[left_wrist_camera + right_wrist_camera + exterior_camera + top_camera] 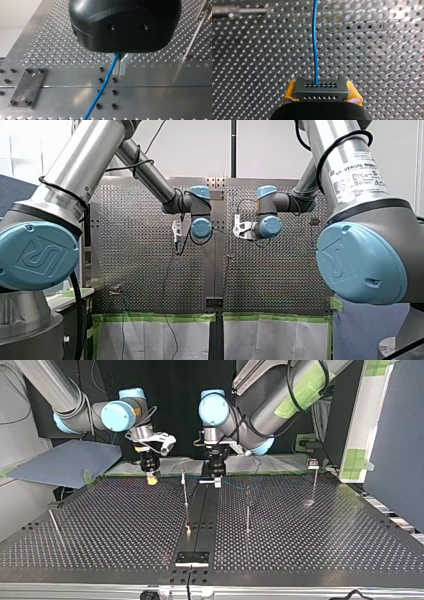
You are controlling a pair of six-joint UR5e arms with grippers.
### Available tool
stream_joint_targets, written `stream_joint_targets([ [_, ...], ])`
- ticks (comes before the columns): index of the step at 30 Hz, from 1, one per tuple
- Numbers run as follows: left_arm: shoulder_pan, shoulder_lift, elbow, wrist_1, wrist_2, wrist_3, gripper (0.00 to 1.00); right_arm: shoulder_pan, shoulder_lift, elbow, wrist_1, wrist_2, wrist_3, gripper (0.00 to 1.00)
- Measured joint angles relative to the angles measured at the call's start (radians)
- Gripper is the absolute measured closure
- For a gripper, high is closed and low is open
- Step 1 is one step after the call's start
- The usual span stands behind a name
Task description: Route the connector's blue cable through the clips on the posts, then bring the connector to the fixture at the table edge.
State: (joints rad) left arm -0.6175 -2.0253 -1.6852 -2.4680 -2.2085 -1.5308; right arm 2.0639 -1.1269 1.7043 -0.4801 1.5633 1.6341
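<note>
The table (300, 540) is a broad sheet of dull metal. It is dotted all over with small round holes and split down the middle by a smooth, darker strip. In the top view we reach over its far side with two thick, silvery tube-shaped arms with blue joint caps: our left arm (270, 405) and our right arm (75, 405).

Our left gripper (119, 73) has a rounded, glossy black shell. Its two flat metal fingers (123, 66) are pressed together, pinching the cable. Our right gripper (321, 91) clamps the connector between soft yellow pads (290, 91), one at each end.

Four thin round metal posts (185, 492) stand upright, well apart. A flat rectangular plate (191, 558) lies at the near edge in the top view.

The connector (320, 87) is a small dark grey block with rows of tiny round holes. The cable (315, 45) is thin, smooth and blue. It leaves one hole and runs straight ahead of our right gripper. Below our left gripper it slants across the smooth strip.
</note>
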Motion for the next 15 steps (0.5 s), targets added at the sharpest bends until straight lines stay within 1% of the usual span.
stream_joint_targets([
  [4, -0.009, -0.008, -0.004, 0.007, -0.002, 0.001, 1.0, -0.004, 0.0, 0.01, 0.005, 0.001, -0.002, 1.0],
  [9, -0.023, -0.032, -0.005, 0.013, -0.002, 0.006, 1.0, -0.005, 0.0, 0.019, 0.015, 0.002, -0.009, 1.0],
  [15, -0.04, -0.072, -0.005, 0.037, -0.008, 0.011, 1.0, -0.011, 0.0, 0.043, -0.002, 0.002, -0.013, 1.0],
])
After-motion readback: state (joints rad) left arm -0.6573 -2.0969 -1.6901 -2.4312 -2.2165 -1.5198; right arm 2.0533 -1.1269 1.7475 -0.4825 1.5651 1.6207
